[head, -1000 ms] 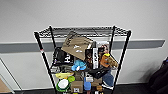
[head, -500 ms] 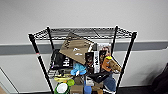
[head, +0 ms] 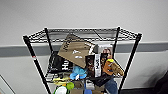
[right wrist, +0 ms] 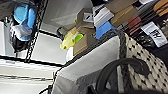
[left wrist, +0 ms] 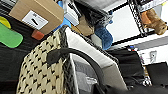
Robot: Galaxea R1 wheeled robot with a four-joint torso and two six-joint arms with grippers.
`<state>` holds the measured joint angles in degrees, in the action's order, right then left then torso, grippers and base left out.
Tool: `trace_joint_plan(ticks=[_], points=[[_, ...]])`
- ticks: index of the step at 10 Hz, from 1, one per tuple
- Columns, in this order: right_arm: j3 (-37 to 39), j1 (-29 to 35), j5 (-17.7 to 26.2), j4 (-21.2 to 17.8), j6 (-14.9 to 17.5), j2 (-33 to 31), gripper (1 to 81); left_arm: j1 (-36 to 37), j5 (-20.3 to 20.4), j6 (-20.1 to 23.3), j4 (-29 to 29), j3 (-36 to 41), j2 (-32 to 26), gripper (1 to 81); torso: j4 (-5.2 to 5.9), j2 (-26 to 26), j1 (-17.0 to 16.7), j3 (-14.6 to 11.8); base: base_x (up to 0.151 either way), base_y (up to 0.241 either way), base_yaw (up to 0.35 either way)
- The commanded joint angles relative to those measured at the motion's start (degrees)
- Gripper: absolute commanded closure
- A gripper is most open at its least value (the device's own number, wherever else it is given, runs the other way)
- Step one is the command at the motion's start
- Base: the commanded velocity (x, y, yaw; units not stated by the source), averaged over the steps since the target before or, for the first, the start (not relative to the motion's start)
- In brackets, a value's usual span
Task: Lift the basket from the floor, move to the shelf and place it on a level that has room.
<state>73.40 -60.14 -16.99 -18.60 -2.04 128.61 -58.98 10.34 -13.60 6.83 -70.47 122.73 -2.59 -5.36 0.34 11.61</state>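
While head view frames shelf (head: 82,60), wrist views perhaps basket (left wrist: 47,72).

— What is that big thing up close?
— It's the basket (left wrist: 37,75), cream with little black checks. It has a dark braided rim and pale cloth inside. A black loop handle (left wrist: 75,56) curves over the rim.
— And past it?
— The shelf (left wrist: 136,18), full of stuff. A brown cardboard box (left wrist: 37,13) with a white label, a blue soft toy (left wrist: 103,36), and a brown plush toy (left wrist: 152,20) by the wire grid.
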Motion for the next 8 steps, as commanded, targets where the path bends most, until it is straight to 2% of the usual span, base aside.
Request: trace_joint_plan(ticks=[1,8], points=[[-4.06,5.85,1.17,2.78,-0.07,-1.58,81.1,5.84,0.03,-0.19,-1.38,3.94,-1.7,81.1,0.0,0.0,0.0,0.0,0.106,0.0,0.0],[-4.15,5.85,1.17,2.78,-0.07,-1.58,81.1,5.84,0.03,-0.19,-1.38,4.03,-1.78,81.1,0.0,0.0,-0.02,0.0,0.088,0.0,0.0]])
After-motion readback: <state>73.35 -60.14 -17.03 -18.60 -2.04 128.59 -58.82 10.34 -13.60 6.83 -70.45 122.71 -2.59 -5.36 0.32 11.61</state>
